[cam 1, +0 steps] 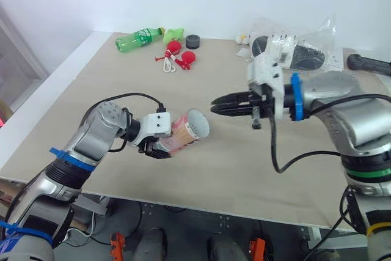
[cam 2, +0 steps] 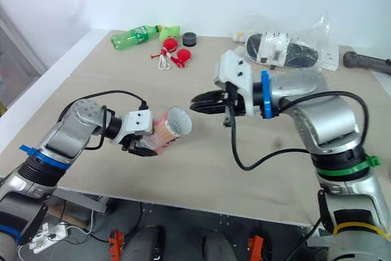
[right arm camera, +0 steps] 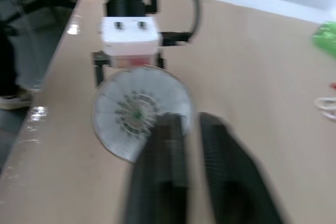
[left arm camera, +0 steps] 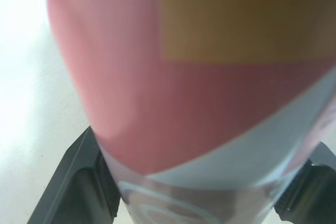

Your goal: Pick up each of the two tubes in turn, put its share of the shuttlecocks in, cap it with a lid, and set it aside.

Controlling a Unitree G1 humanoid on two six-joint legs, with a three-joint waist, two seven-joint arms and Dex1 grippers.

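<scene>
My left gripper (cam 1: 162,148) is shut on a pink and red tube (cam 1: 183,132), held just above the table and tilted, with its open white-rimmed mouth toward my right gripper (cam 1: 215,105). In the right wrist view the tube's mouth (right arm camera: 139,111) faces the camera, with the feathers and green cork of a shuttlecock inside. The right gripper (right arm camera: 191,121) hovers a short way from the mouth, level with its upper rim. Its fingers (right arm camera: 168,161) stand nearly together with nothing between them. The tube's wall (left arm camera: 210,77) sits between the left fingers (left arm camera: 79,187).
At the back of the beige table (cam 1: 244,169) lie a green bottle (cam 1: 139,39), red ball-shaped items with a white cord (cam 1: 180,58) and a black round lid (cam 1: 193,41). A clear plastic bag (cam 1: 293,47) and a black handle (cam 1: 366,64) are back right.
</scene>
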